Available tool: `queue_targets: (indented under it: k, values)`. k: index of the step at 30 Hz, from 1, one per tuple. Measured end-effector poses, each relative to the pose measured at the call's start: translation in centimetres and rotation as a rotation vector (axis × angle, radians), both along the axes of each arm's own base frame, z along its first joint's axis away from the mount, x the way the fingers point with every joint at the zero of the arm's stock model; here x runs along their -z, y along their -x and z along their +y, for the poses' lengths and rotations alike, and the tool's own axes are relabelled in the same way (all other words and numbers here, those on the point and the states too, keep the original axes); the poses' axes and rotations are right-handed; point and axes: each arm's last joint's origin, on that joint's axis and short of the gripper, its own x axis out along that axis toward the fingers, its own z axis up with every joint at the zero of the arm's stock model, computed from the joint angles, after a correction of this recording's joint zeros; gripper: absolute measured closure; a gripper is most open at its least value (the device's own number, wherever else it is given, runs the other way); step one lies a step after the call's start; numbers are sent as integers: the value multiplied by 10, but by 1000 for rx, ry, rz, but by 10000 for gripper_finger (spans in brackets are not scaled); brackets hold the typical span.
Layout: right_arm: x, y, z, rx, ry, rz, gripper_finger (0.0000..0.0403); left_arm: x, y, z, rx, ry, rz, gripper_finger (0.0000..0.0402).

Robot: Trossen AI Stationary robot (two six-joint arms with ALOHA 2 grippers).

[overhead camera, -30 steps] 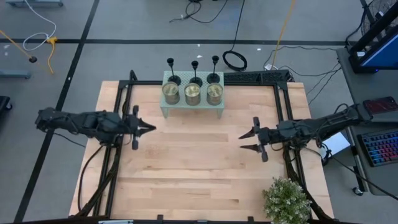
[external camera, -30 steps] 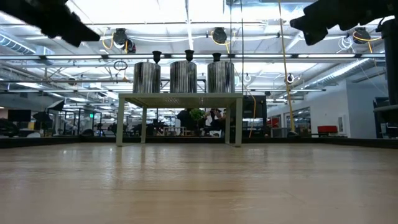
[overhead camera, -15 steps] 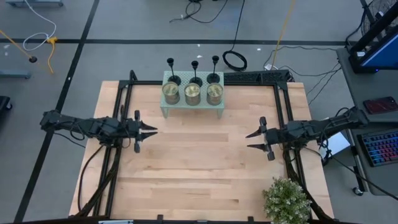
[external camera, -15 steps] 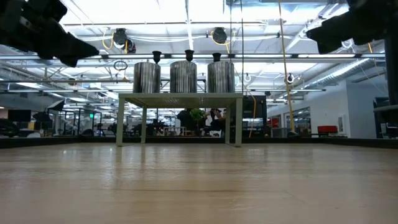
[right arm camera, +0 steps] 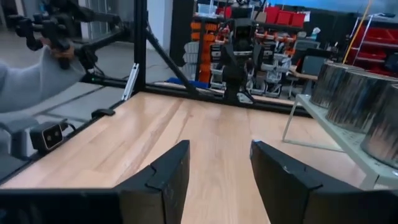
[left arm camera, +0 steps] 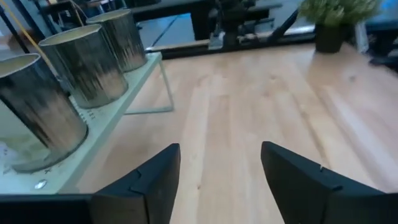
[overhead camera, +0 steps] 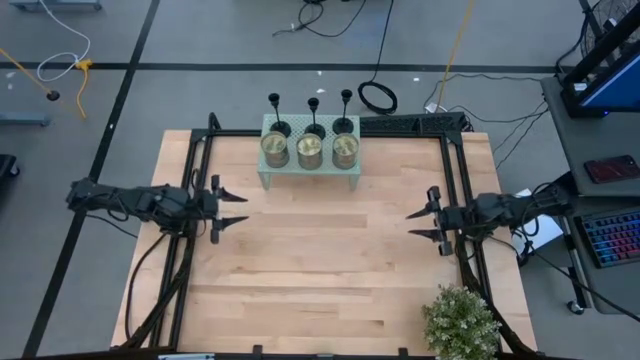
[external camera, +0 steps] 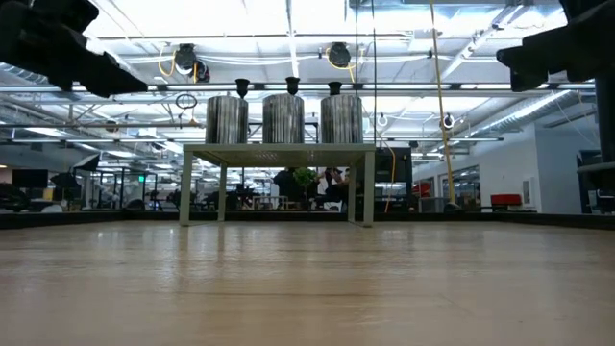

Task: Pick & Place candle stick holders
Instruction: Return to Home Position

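Holders (overhead camera: 312,103) behind tins (overhead camera: 309,151) on shelf (overhead camera: 310,179), left gripper (overhead camera: 240,206) and right gripper (overhead camera: 410,225) spread, empty, at opposite table (overhead camera: 320,280) edges, plant (overhead camera: 461,322) at one corner

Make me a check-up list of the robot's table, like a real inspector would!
Surface: wooden table, no spills seen.
Job's things: three candle stick holders upright in a row at the back of the pale shelf, behind three tins.
Clutter: potted plant at a table corner.
Pincers: left pincer and right pincer both open, empty, near the table's sides.
Cables: black coil and yellow cable on the floor.
Surroundings: keyboard beside the table.
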Motion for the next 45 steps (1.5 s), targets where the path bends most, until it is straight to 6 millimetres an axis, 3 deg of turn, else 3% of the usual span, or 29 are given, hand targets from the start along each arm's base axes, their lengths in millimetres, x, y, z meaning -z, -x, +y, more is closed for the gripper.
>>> queue_targets:
  k: [5,18,34,45]
  values:
    - [-1,5,-1,1,-46,-24,239,-3,6,-1,72,20,-37,166]
    - [21,-1,0,1,-72,23,247,7,18,-2,194,-43,-117,167]
    - [31,-5,1,-6,-135,-3,248,40,4,-5,208,19,-235,167]
    - [29,-6,1,0,-141,-29,248,43,3,-7,261,20,-273,167]
